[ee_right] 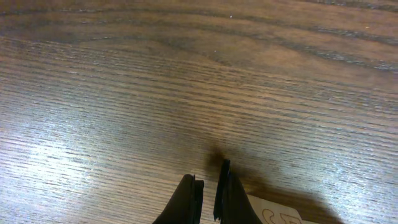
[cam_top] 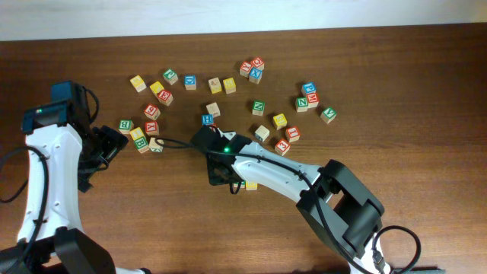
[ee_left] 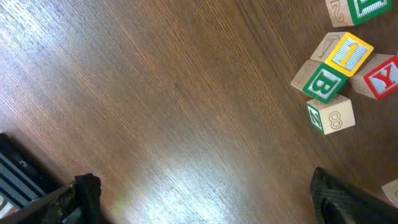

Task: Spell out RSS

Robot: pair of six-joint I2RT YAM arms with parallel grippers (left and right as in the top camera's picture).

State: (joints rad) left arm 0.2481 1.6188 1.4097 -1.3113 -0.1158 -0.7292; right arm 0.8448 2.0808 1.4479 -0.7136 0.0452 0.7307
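Several wooden letter blocks lie scattered over the far half of the brown table (cam_top: 152, 221). My right gripper (cam_top: 226, 173) is low over bare wood at mid-table. In the right wrist view its fingers (ee_right: 209, 186) are nearly together with nothing between them. A pale block with a yellow edge (cam_top: 250, 185) lies just to their right, and its top with a curved letter shows at that view's bottom edge (ee_right: 280, 216). My left gripper (cam_top: 106, 146) is open and empty over bare wood (ee_left: 205, 199), to the left of a small block cluster.
Near the left gripper lie a green B block (ee_left: 323, 83), a yellow block (ee_left: 349, 53), a red Y block (ee_left: 382, 78) and an 8 block (ee_left: 333, 116). More block groups lie at the back centre (cam_top: 221, 85) and back right (cam_top: 308, 99).
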